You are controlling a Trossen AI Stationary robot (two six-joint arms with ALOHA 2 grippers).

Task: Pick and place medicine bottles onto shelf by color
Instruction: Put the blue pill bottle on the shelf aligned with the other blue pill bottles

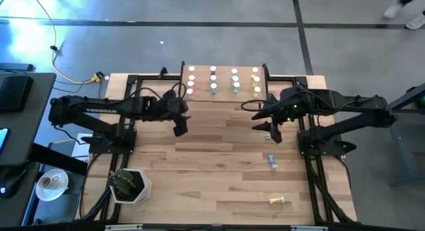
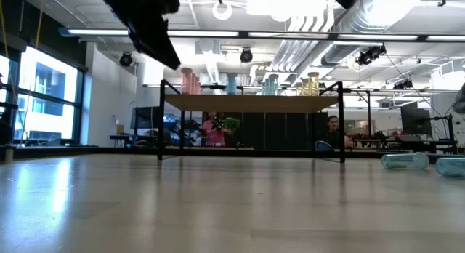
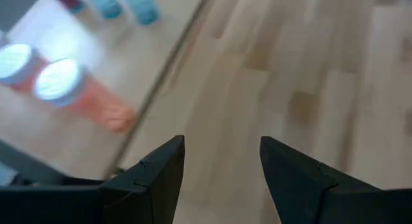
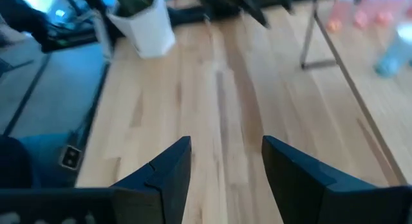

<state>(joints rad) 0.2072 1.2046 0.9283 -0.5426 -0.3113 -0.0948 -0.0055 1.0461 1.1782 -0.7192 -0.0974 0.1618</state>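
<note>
The shelf (image 1: 223,81) stands at the table's far middle on thin black legs. Medicine bottles stand on it in rows: pink (image 1: 191,79), blue (image 1: 213,80), green (image 1: 234,80) and yellow (image 1: 255,80). Two pale blue bottles (image 1: 272,161) lie on the tabletop at the right, and a yellow bottle (image 1: 279,201) lies on its side near the front right. My left gripper (image 1: 179,129) hangs open above the table just in front of the shelf's left end, near the pink bottles (image 3: 58,82). My right gripper (image 1: 273,135) hangs open in front of the shelf's right end, with nothing between its fingers.
A white pot (image 1: 129,184) with a plant stands at the near left of the table. The black frame rails (image 1: 312,178) run along the table's sides. Bare wood lies between the two grippers.
</note>
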